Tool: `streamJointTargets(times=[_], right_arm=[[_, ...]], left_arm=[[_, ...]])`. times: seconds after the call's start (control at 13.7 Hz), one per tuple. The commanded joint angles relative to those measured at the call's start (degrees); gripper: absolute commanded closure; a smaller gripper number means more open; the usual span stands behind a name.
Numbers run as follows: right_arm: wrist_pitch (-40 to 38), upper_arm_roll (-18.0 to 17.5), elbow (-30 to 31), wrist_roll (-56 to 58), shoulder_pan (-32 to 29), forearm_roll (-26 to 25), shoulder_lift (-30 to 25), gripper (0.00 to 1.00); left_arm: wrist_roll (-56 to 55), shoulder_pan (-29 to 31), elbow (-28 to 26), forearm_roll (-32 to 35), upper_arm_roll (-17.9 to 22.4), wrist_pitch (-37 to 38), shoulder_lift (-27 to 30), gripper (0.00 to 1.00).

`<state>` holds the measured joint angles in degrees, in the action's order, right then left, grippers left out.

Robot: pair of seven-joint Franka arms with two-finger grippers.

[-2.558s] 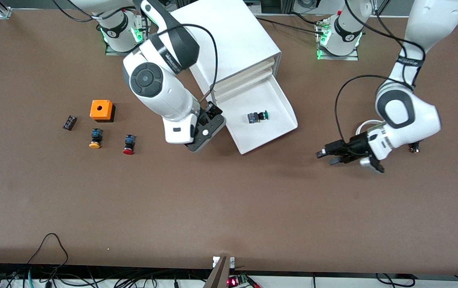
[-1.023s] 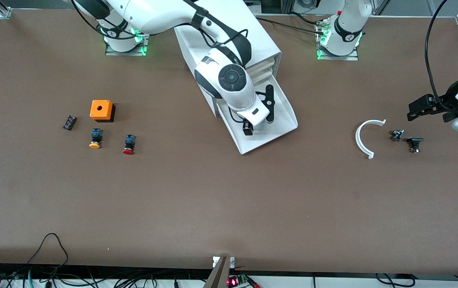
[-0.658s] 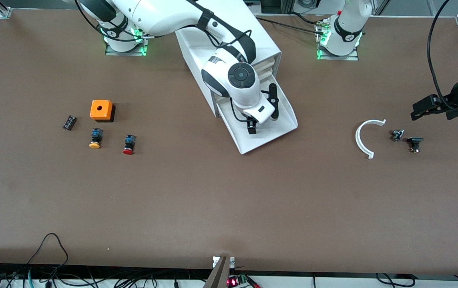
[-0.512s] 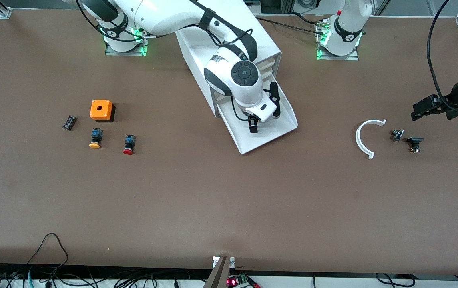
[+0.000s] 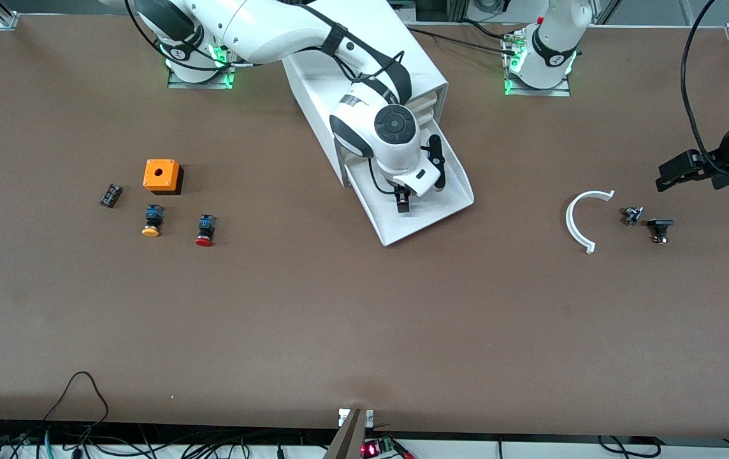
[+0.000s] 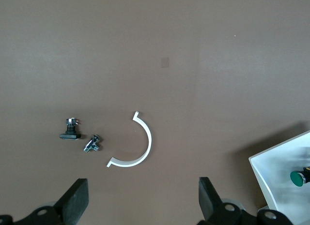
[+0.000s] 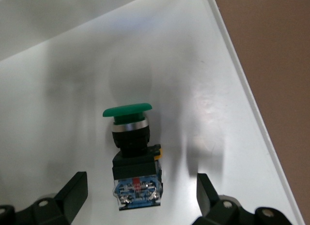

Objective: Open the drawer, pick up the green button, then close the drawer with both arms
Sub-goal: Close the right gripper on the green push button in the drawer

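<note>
The right gripper [image 5: 420,189] is held wide open inside the pulled-out drawer [image 5: 450,207] — fingers either side of the button [image 7: 132,152] (untouched). The left gripper [image 6: 140,205] waits, open, above the table [image 5: 339,331].

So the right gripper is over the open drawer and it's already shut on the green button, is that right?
Not quite. The right gripper is over the open drawer, but its fingers are spread wide on either side of the green button, which lies loose on the drawer floor. The right wrist view shows clear gaps on both sides.
</note>
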<state>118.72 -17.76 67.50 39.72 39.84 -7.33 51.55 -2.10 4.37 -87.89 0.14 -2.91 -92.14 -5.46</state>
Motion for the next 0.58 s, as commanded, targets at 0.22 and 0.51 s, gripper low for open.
streamJointTargets(times=[0.22,0.51], right_arm=[[-0.4,-0.1,-2.3,0.5,0.9,-1.5,2.7,0.08],[-0.4,0.0,-3.5,1.0,1.6,-1.8,3.2,0.31]], left_arm=[[-0.6,0.3,-6.5,-1.6,0.5,-2.8,5.1,0.0],[-1.1,0.1,-6.6,-2.3,1.3,-2.8,5.2,0.0]])
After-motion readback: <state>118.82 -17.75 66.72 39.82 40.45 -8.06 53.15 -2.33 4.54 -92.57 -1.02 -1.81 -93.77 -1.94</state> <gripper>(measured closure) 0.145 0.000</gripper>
